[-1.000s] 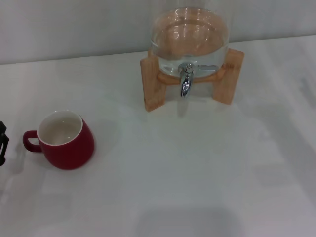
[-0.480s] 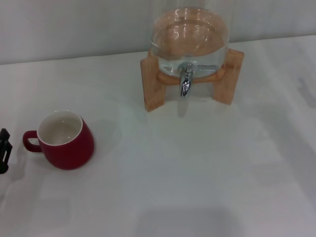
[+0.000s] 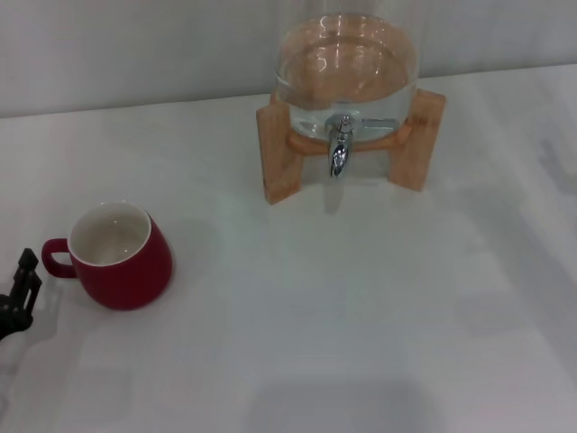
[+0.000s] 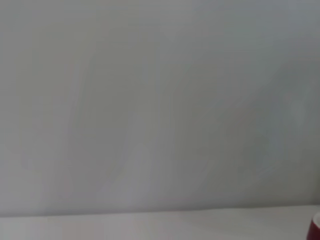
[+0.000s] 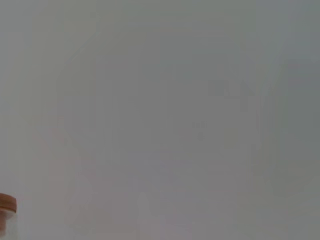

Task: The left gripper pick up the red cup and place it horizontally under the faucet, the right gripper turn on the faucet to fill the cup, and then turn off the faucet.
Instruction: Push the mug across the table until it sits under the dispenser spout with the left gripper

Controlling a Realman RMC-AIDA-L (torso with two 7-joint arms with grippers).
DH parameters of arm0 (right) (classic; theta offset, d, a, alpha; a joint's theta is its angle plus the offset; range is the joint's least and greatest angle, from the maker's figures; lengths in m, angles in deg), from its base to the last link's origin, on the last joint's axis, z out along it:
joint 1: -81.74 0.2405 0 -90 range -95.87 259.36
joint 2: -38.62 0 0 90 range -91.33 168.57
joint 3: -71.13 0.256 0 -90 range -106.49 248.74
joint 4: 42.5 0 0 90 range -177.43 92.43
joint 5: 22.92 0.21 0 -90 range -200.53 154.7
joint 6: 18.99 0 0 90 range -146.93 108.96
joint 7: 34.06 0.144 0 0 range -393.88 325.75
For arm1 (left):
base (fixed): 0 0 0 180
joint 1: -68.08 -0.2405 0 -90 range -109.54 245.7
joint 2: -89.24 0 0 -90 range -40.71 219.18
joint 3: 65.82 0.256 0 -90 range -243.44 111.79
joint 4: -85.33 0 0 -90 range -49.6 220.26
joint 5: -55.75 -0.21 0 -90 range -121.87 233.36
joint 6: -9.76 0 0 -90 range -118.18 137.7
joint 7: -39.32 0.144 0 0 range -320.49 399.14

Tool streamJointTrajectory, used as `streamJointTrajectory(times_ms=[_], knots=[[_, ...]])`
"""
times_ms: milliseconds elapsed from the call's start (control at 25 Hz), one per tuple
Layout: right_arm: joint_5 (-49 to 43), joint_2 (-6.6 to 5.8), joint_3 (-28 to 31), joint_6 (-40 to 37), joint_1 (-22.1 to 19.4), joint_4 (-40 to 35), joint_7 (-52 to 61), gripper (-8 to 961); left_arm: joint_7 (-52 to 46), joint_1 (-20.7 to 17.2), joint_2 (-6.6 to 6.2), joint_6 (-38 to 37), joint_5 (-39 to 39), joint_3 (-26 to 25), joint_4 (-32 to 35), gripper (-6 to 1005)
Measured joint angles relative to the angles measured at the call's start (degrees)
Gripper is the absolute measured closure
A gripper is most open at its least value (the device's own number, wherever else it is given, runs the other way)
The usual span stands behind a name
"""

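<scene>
On the white table (image 3: 361, 316), nothing of the task is done yet, as far as I can judge. Largest thing first: glass dispenser (image 3: 347, 68) w/ water inside sits at the far side in its wooden stand (image 3: 279, 153). Faucet (image 3: 338, 149) hangs at the front of it, spout down, no water running that I can see, bare table below the spout.

Cup (image 3: 117, 255) stands upright, well apart from the faucet, toward my left and nearer to me. White inside looks empty. Its handle points toward my left gripper (image 3: 20, 293).

Left gripper is only partly in head view, at the table's left edge, just beside the handle but not touching it as far as I can see. Can't tell if it's apart or together, too little shows. Left wrist view gives mostly blank wall plus a sliver of red cup (image 4: 315, 227) at the edge, so cup is not lined up w/ that cam.

Right gripper isn't visible anywhere. Right wrist view shows wall and a bit of the dispenser's wooden top at one corner, so I judge that arm is parked off to the side.

What's left, approx everything: grasp cup, carry it under the spout, set it down, open faucet w/ right, fill, close.
</scene>
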Motion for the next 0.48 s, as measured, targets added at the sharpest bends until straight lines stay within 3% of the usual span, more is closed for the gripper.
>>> streamJointTrajectory(times_ms=[480], knots=[[0.00,0.00,0.00,0.01,0.22,0.00,0.00,112,0.00,0.07,0.08,-1.41,-0.03,2.04,-0.21,488]])
